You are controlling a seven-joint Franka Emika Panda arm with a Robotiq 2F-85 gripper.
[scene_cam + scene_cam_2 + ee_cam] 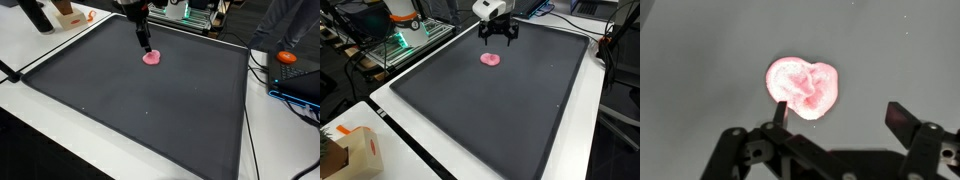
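Wrist view looks straight down on the pink lump [803, 87], a roundish, crumpled thing with no clear long axis. It lies on the dark mat [700, 40] just ahead of the hand [838, 115], off-centre toward one fingertip [780, 112]. The hand's jaws stand wide apart and hold nothing. In both exterior views the hand hangs close over the lump.

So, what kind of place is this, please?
Most likely a robotics lab or workshop. A dark mat covers a white table, green-lit electronics stand beside it, and an open gripper hangs over a pink lump.
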